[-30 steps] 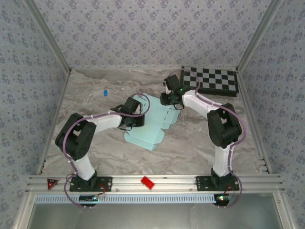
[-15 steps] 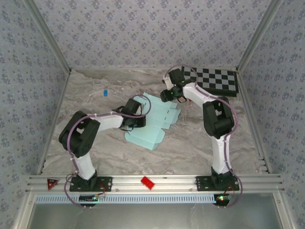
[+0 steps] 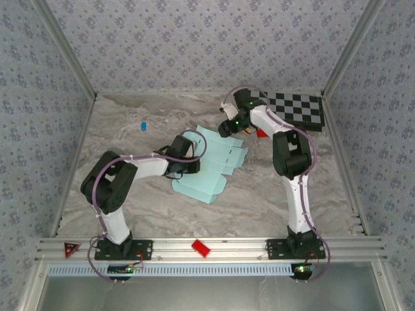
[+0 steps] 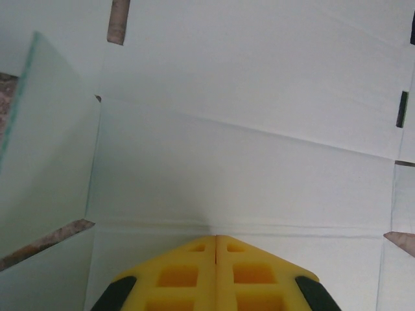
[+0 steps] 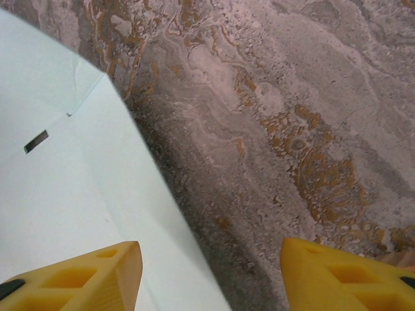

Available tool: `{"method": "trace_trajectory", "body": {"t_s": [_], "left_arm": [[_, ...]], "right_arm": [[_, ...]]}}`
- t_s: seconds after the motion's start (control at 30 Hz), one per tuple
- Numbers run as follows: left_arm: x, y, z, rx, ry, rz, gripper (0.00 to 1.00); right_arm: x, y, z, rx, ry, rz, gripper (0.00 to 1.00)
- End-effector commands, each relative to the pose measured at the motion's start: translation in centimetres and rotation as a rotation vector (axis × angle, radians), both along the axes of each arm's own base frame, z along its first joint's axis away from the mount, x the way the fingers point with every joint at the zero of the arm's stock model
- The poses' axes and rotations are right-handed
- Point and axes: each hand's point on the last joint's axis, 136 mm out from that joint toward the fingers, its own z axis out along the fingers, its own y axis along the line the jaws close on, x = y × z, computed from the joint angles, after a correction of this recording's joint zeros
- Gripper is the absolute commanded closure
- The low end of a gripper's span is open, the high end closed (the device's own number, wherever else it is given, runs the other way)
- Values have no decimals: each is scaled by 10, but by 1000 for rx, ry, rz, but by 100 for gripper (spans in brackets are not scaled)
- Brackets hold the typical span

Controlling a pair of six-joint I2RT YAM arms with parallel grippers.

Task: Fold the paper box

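Note:
The paper box (image 3: 215, 163) is a pale mint die-cut sheet lying mid-table, with one flap (image 4: 45, 149) raised at the left of the left wrist view. My left gripper (image 3: 188, 164) is shut, and its yellow tips (image 4: 216, 237) rest on a crease of the sheet (image 4: 246, 149) with nothing between them. My right gripper (image 3: 231, 127) hovers at the sheet's far edge, open. Its fingers (image 5: 84, 278) straddle the edge of the sheet (image 5: 58, 181) above the marble and hold nothing.
A black-and-white chessboard (image 3: 293, 109) lies at the back right, close behind the right arm. A small blue object (image 3: 143, 126) sits at the back left. A red piece (image 3: 200, 247) rests on the front rail. Bare marble table (image 5: 272, 116) lies right of the sheet.
My right gripper has opened wider and drawn back toward the far side, off the sheet's far edge. The left gripper stays shut on the same spot.

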Motion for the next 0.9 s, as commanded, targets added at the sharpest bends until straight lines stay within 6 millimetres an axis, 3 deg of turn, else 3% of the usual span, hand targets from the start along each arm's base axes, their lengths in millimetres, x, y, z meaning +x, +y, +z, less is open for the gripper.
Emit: {"method": "trace_trajectory", "body": {"t_s": [0.0, 0.6, 0.87], "left_arm": [[-30, 21, -33, 101, 103, 6, 100], [-30, 23, -35, 113, 100, 11, 100], [-30, 23, -36, 115, 102, 10, 100]], "right_arm": [[-15, 4, -8, 18, 103, 68, 40], [-24, 7, -24, 9, 249, 129, 42], [-31, 10, -22, 33, 276, 170, 51]]}}
